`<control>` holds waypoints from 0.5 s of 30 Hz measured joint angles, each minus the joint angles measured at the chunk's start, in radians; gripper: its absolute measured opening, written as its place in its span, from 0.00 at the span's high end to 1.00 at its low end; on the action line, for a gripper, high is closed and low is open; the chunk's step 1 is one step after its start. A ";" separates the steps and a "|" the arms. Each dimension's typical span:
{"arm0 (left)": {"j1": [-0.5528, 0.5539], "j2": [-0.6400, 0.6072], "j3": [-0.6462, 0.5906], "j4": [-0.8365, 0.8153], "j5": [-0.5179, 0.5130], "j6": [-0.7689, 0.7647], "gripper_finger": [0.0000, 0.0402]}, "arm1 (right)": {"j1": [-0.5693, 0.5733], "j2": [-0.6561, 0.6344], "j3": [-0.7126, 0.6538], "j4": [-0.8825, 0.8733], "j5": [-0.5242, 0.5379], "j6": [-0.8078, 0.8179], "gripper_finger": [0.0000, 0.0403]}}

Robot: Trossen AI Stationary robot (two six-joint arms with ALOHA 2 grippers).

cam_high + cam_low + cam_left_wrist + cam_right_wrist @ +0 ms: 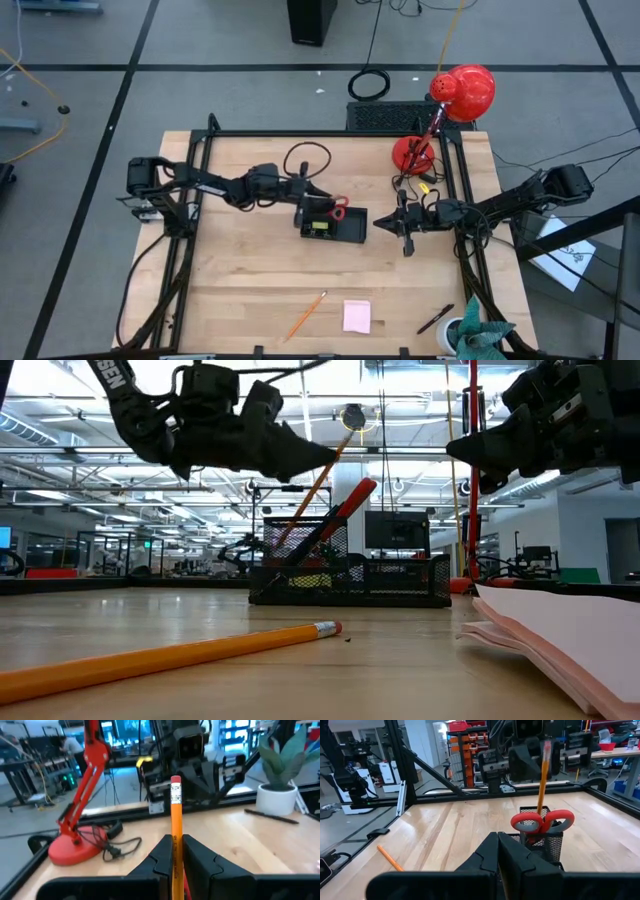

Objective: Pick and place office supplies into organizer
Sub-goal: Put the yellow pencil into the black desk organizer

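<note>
**Pencil held over the organizer's tall cup**

From my station, the left gripper (175,857) clamps an orange pencil (176,815) upright above the organizer (335,228), where the red-handled scissors (542,821) stand. I cannot tell whether the pencil's tip is inside; it is hidden. The right gripper (499,851) waits closed and empty beside the organizer. A second pencil (306,316), sticky-note pad (357,316) and pen (435,319) lie near the table's front edge.

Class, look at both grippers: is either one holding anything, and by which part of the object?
The left gripper holds a pencil by its shaft, eraser end sticking out, above the organizer. The right gripper is shut and empty.
</note>
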 joint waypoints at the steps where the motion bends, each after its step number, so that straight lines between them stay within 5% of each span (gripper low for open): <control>1: -0.003 0.000 -0.005 0.013 -0.002 -0.004 0.91 | 0.000 0.000 0.000 0.004 0.001 0.000 0.99; 15: -0.026 0.060 -0.039 0.013 -0.123 -0.025 0.91 | 0.002 0.000 -0.001 0.012 -0.002 0.000 0.99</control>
